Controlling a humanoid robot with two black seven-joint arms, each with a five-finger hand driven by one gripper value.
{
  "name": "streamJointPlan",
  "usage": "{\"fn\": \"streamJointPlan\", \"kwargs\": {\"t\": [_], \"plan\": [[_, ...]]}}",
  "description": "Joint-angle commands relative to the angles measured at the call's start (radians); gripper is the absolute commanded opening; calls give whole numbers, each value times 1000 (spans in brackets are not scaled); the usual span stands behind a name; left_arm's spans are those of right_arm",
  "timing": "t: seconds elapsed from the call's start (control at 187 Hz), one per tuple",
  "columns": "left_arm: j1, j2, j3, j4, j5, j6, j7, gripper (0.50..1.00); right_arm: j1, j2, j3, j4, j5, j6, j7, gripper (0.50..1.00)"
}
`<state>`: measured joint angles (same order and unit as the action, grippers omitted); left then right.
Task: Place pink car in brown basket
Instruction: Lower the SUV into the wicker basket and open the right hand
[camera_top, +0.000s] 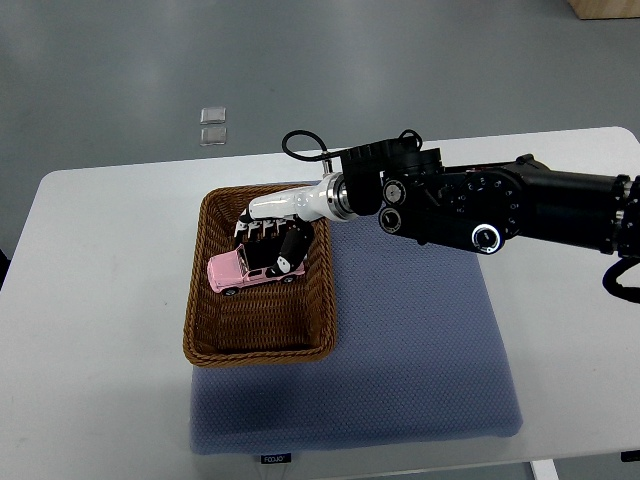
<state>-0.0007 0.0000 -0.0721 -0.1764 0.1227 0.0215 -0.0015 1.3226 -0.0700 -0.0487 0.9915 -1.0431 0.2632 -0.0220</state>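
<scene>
A small black label (274, 459) on the blue mat's (420, 340) front edge is too small to read.

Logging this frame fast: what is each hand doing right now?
Left hand: not in view.
Right hand: over the brown basket, fingers curled around the pink car, which sits inside the basket; holding it.
</scene>
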Motion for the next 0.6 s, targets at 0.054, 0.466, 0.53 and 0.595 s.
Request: {"fn": "streamJointPlan", "kwargs": {"t": [0.054,0.466,0.53,0.595], "plan": [[-1,0,0,0,0,0,0,1000,-28,10,1,-27,-41,-6,-1,500],[-1,0,0,0,0,0,0,1000,-69,47,0,-76,-46,-18,-3,500],[1,0,0,0,0,0,0,1000,-71,49,0,-76,-46,-18,-4,500],[-1,0,0,0,0,0,0,1000,-72,49,1,-76,-48,-19,-3,500]]}}
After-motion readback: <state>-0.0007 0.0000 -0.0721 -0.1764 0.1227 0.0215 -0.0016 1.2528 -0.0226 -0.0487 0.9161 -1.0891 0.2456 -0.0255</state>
